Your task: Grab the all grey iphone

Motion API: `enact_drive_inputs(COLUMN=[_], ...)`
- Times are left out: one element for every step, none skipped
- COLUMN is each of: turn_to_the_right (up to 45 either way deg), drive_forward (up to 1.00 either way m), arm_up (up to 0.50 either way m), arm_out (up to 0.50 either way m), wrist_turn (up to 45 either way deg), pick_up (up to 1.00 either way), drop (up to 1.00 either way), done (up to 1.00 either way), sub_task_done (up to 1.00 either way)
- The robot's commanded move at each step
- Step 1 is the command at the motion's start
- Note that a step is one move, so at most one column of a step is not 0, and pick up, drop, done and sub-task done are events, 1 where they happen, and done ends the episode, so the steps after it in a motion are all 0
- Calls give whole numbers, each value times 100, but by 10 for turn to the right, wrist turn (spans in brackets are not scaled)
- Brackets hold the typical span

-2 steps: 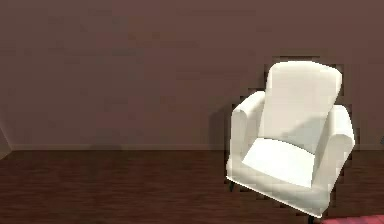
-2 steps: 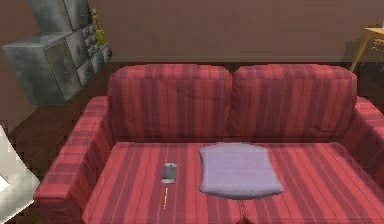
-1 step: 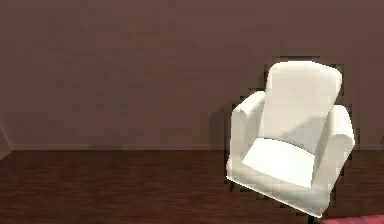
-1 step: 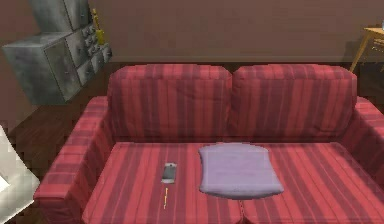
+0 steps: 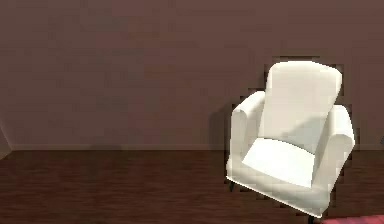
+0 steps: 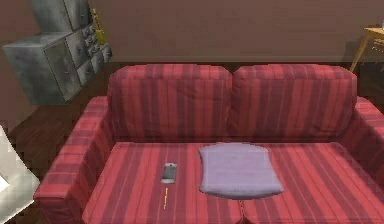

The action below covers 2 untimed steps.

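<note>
Dark brown wall point(image 5: 120, 70) and dark wooden floor point(image 5: 100, 185) take up the forward view's left and middle. A white armchair point(image 5: 290, 130) stands toward its right, turned at an angle with its back near the wall. A sliver of red point(image 5: 362, 217) shows in the bottom right corner, too little to name. In the arm side view, a white shape point(image 6: 9, 172) cuts in at the lower left edge. Above it, a grey block of cube-like shelving point(image 6: 58, 52) stands against the wall, with something yellow point(image 6: 97, 24) at its far end that is too small to make out. A red striped sofa point(image 6: 170, 100) with two back cushions spans most of this view. The grey phone point(image 6: 170, 172) lies flat on the left seat cushion, near that cushion's middle. A thin yellowish stick point(image 6: 165, 198), perhaps a pencil, lies just beside the phone, nearer the seat's front edge; whether the two touch cannot be told. Right of the phone and close to it, a pale lilac pillow point(image 6: 238, 168) lies flat across the seam between the two seat cushions. A yellow wooden table point(image 6: 370, 45) shows partly past the sofa's right arm in the upper right corner. How the jaws stand cannot be told.
</note>
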Motion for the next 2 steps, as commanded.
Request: enact_drive_inputs(turn_to_the_right=[0, 0], drive_forward=[0, 0], arm_up=[0, 0], arm_out=[42, 0], wrist_turn=[0, 450], pick_up=[0, 0], drop=[0, 0], done=[0, 0], sub_task_done=[0, 0])
